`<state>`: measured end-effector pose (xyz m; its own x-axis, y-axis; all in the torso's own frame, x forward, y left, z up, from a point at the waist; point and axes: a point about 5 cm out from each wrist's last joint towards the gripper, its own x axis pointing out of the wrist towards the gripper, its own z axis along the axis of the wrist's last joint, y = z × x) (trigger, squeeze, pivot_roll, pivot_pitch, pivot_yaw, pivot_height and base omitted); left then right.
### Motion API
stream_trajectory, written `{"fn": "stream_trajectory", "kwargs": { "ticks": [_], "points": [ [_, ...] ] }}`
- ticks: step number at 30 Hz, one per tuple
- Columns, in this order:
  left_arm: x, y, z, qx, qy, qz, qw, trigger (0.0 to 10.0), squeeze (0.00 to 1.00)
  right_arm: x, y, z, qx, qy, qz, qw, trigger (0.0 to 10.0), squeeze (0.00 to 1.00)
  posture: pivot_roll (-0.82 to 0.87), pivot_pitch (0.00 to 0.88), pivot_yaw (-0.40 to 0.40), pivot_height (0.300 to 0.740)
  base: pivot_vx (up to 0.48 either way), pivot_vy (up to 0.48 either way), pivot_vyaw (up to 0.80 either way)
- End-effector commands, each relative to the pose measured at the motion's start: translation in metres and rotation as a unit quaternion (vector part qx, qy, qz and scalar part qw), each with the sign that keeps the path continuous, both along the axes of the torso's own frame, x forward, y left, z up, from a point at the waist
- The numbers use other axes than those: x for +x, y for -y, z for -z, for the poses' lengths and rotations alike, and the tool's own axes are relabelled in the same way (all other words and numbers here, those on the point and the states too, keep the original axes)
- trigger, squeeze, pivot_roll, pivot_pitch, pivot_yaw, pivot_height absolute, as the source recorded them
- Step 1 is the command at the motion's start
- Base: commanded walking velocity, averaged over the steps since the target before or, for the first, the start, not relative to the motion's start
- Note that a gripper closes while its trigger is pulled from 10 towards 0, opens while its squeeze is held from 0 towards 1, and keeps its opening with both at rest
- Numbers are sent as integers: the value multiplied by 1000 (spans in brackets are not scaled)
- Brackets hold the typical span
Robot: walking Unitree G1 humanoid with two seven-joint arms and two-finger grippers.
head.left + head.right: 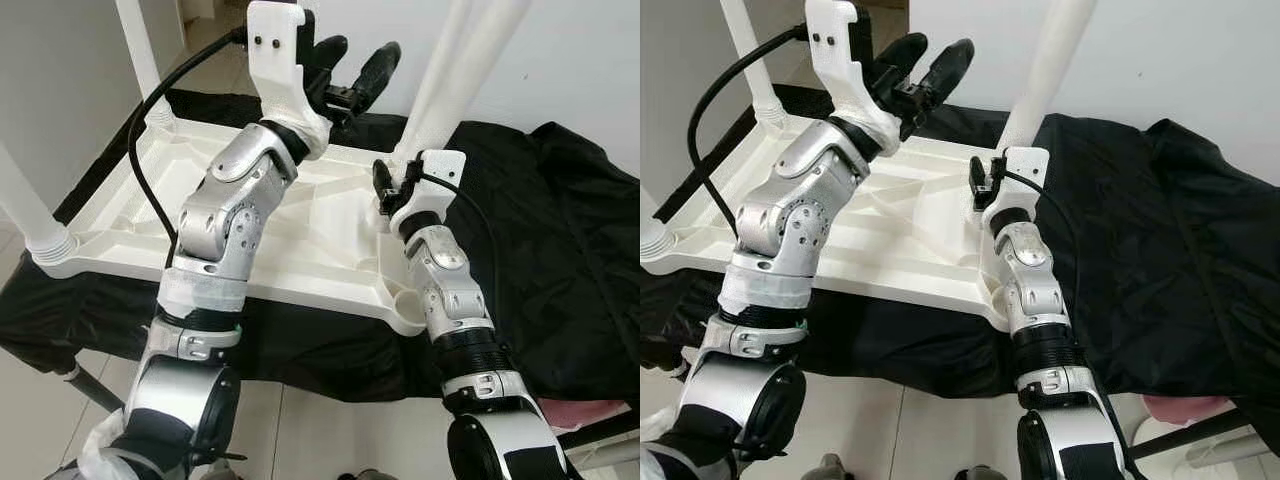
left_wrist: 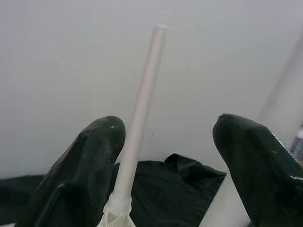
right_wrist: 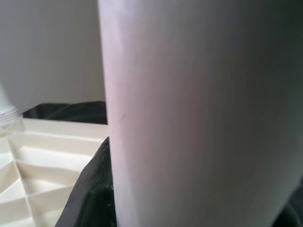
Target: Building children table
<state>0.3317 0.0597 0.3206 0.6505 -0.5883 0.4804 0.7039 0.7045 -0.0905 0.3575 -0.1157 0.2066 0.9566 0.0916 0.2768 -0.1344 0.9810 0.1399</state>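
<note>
Tabletop, white plastic, lying underside up on a black cloth spread over the counter, ribbed pockets facing the camera. Left eye view: three legs seen standing in corner sockets — near-left leg, far-left leg, far-right leg. Near-right corner socket seemingly bare. Left gripper raised above the far edge, fingers spread wide, holding nothing. Right gripper pressed to a fourth, loose leg, apparently clamped around it.

Right eye view: same layout, right gripper on that loose leg, not yet in a socket.

Left wrist view: two black fingers well apart, a thin white leg seen beyond the gap, not touched.

Right wrist view: loose leg looming close, one black finger lying against it; other finger hidden, so the clamp is judged rather than seen whole.

Step in hand, by the look of it: bringing the fourth leg to the bare near-right socket. Next move probably calls for a firm turn or push straight down the socket axis, with the free gripper steadying the tabletop against sliding on the cloth.

No containers apart from the rib pockets, all bare.
</note>
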Motion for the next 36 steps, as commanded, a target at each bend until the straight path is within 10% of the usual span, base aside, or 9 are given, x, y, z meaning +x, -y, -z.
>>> {"fn": "stream_trajectory", "kwargs": {
  "ticks": [1, 14, 36],
  "points": [
    [1, -4, 3, -12, -19, -7, 1000, 10000, 0, -2, 4, -1, 18, -1, 4, 1000, 10000, 0, 14, 0, -80, 740, 0, 0, 0],
    [8, -6, 33, 20, -77, -42, 996, 10000, 0, -11, 8, 1, 48, -9, -7, 999, 10000, 0, -5, 0, -47, 740, 0, 0, 0],
    [-7, -17, 95, 45, -155, -92, 983, 10000, 0, -52, 27, 22, -37, 10, 16, 999, 10000, 0, -21, 0, -52, 740, 0, 0, 0]
  ]
}}
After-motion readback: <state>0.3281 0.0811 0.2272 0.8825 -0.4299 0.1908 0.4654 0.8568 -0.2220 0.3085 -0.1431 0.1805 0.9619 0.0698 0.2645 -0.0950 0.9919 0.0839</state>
